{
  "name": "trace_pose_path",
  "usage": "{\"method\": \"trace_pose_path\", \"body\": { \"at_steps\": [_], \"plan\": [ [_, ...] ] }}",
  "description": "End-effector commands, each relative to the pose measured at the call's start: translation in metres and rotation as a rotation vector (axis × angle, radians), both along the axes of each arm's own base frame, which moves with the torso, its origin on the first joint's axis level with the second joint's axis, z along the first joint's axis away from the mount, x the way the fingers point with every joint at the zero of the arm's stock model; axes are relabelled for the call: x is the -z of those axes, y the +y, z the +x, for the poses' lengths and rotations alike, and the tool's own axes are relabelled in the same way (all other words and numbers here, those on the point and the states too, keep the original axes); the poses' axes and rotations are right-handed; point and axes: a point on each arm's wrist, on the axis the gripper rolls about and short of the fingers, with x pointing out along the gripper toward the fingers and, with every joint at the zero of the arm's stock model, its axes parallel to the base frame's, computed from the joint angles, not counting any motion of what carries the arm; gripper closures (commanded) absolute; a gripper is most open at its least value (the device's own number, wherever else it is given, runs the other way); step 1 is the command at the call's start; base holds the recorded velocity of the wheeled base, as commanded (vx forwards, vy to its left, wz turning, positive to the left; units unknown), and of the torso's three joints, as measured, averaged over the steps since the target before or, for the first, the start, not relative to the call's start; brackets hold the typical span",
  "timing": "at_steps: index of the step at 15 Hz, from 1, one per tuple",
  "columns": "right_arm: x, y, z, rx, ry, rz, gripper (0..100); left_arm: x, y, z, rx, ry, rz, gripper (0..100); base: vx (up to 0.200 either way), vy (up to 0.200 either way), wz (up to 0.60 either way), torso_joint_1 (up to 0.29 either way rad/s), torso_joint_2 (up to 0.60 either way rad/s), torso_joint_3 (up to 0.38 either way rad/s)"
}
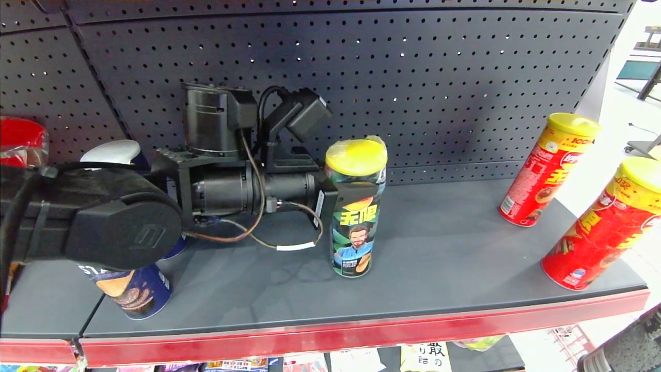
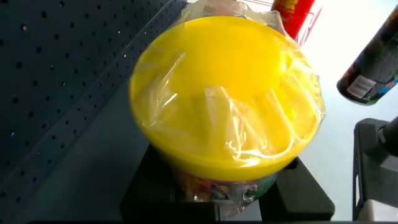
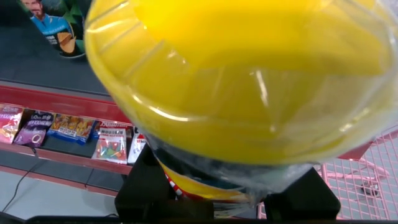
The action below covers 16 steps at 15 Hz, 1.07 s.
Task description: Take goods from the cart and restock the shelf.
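The left end effector (image 1: pixel 356 192) is clenched on the green can (image 1: pixel 356 248), which stands upright at centre frame on the shelf (image 1: pixel 454 248). The can's label shows a cartoon bearded man under large pale characters, and clear film wraps its yellow lid (image 2: pixel 217 87). The right end effector (image 3: pixel 227 199) grasps a yellow-lidded can (image 3: pixel 249 81), with the shelf's red front edge behind it and pink cart mesh (image 3: pixel 373 180) at lower right. A rear red can (image 1: pixel 547 170) and a front red can (image 1: pixel 601 227) stand at the shelf's right, and a blue can (image 1: pixel 137 289) at lower left.

Head view down onto shelf (image 1: pixel 454 248), left wrist close above green can (image 2: pixel 224 93), right wrist glimpsing it
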Motion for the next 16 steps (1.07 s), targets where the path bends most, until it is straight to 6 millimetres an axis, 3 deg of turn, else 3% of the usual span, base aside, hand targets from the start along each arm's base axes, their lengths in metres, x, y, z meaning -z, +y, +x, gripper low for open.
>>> {"method": "trace_pose_path", "body": {
  "at_steps": [1, 16],
  "plan": [
    [0.0, 0.0, 0.0, -0.001, 0.0, 0.0, 100, 0.002, 0.006, -0.01, 0.002, 0.007, 0.007, 100, 0.0, 0.0, 0.0, 0.0, 0.0, 0.0],
    [0.0, 0.0, 0.0, -0.002, 0.003, -0.001, 100, 0.015, 0.007, -0.033, 0.043, 0.062, 0.035, 100, 0.0, 0.0, 0.0, 0.0, 0.0, 0.0]
  ]
}}
